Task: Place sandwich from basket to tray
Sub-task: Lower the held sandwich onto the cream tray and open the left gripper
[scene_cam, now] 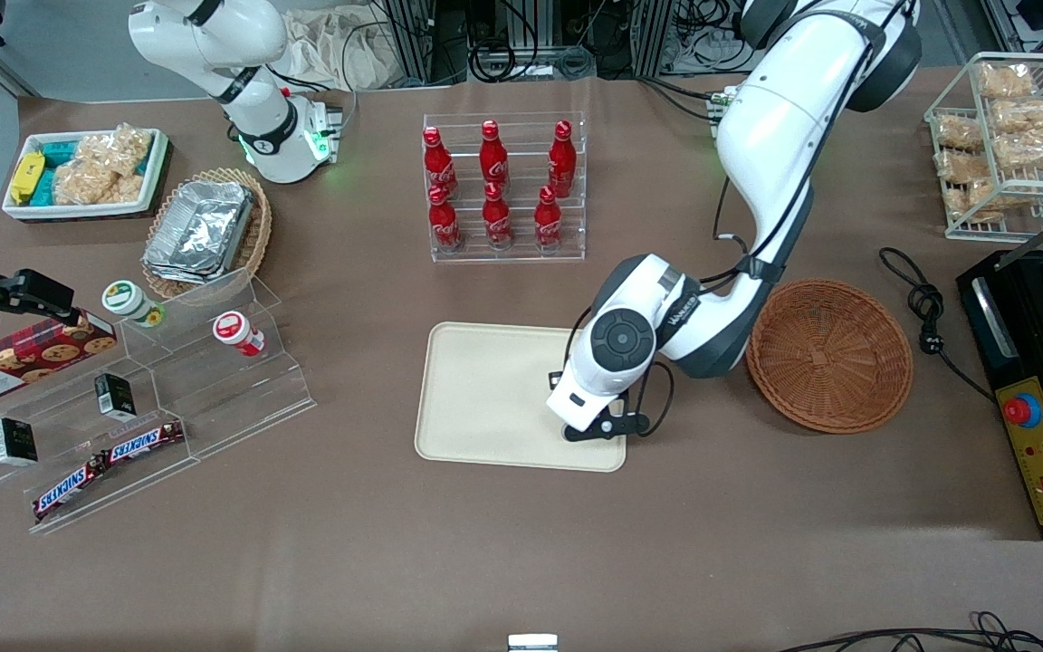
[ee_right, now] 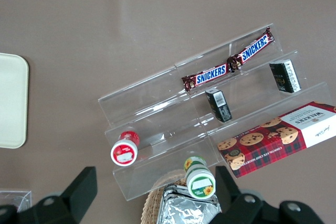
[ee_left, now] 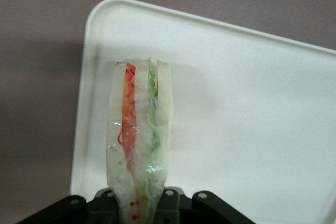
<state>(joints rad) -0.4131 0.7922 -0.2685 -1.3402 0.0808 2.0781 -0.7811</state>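
My left gripper [scene_cam: 587, 426] hangs over the cream-beige tray [scene_cam: 485, 389], at the corner nearest the front camera on the working arm's side. It is shut on the sandwich [ee_left: 139, 140], a clear-wrapped wedge of pale bread with orange and green filling. In the left wrist view the sandwich sticks out from the gripper [ee_left: 139, 211] over the tray [ee_left: 252, 103]. In the front view the arm's wrist hides the sandwich. The round reddish-brown wicker basket [scene_cam: 829, 353] lies beside the tray, toward the working arm's end, with nothing in it.
A clear rack of red cola bottles [scene_cam: 503, 186] stands farther from the front camera than the tray. Acrylic steps with snacks [scene_cam: 132, 398] and a tan basket of foil containers [scene_cam: 205, 231] lie toward the parked arm's end. A black appliance [scene_cam: 1042, 389] sits past the basket.
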